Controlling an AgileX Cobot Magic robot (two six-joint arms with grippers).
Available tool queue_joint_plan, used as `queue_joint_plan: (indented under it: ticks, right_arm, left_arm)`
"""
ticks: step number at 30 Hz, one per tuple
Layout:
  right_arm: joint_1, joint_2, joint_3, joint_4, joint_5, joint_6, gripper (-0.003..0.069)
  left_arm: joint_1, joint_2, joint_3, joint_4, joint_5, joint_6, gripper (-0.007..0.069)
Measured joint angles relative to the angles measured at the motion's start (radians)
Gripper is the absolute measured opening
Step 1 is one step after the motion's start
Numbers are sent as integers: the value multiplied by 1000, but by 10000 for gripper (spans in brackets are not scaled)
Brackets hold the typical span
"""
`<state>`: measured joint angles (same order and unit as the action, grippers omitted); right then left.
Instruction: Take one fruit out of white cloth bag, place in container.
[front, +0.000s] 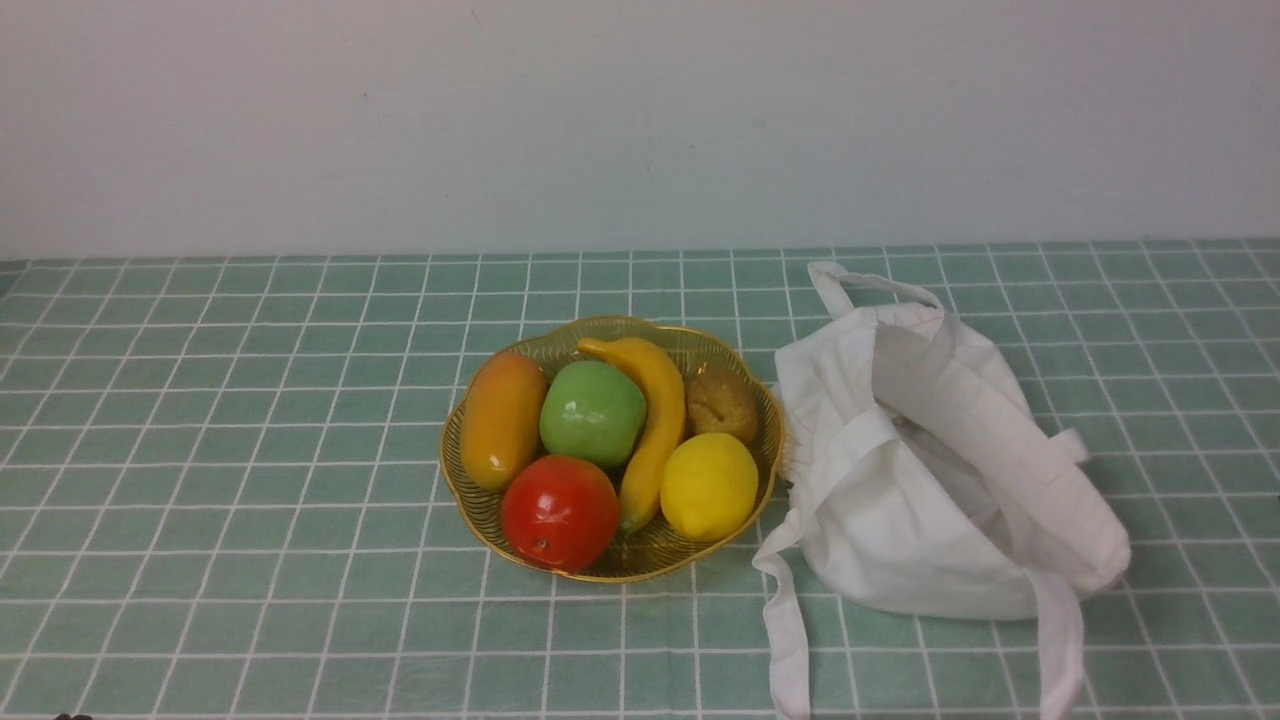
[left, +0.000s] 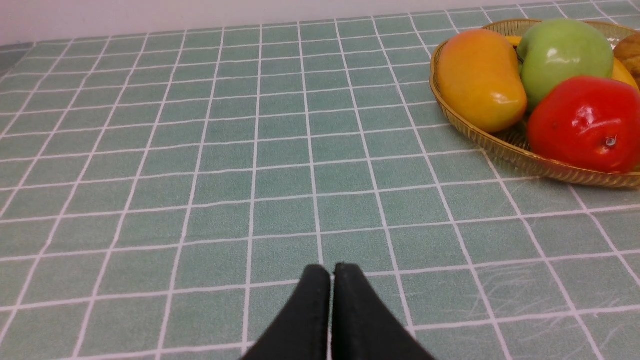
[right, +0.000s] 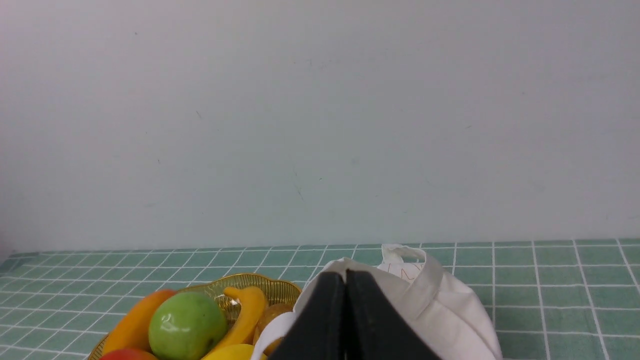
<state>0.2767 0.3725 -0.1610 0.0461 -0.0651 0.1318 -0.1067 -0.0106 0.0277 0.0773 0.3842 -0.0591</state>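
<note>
Front view: lemon (front: 708, 486) sits inside golden wire basket (front: 640, 565), on its near right side, touching banana (front: 655, 420); mango (front: 502, 418), green apple (front: 592, 412) and red apple (front: 559, 512) share the basket. White cloth bag (front: 930, 480) lies slumped on green-checked table (front: 250, 450) just right of the basket. Left hand (left: 332, 272) clenched, grasping nothing, low over bare table. Right hand (right: 345, 280) clenched, empty, with the bag behind it.
</note>
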Motion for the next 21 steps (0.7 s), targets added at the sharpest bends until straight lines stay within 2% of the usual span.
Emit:
queue_joint_plan:
  ticks: [21]
  right_arm:
    - [13,0,1,3,0,7,-12]
  left_arm:
    - [0,0,0,0,0,0,-8]
